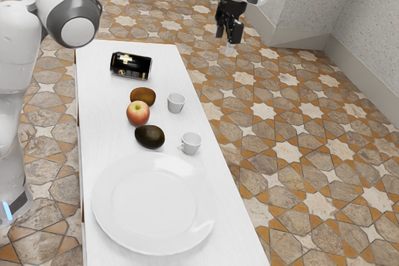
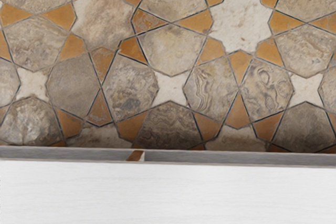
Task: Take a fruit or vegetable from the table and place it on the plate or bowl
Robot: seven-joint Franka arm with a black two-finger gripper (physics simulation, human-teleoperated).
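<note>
One big round white plate [image 1: 153, 207] sits nearest on the white surface [image 1: 100, 91], with nothing on it. Behind it lie a dark avocado [image 1: 149, 136], a red apple [image 1: 138, 113] and a brown kiwi [image 1: 143, 96], beside two small white cups [image 1: 190, 142] that look empty. The apple looks hard, smooth and rolly; grab its round middle. Far off, the black gripper [image 1: 229, 40] hangs over the tiled floor [image 1: 280, 123], fingers open, holding nothing.

The table [image 1: 100, 98] runs off the bottom edge just past the plate [image 1: 105, 216], the arm [image 1: 68, 14] is cropped top and left, and the label on the can [image 1: 131, 65] is too tiny to read.
</note>
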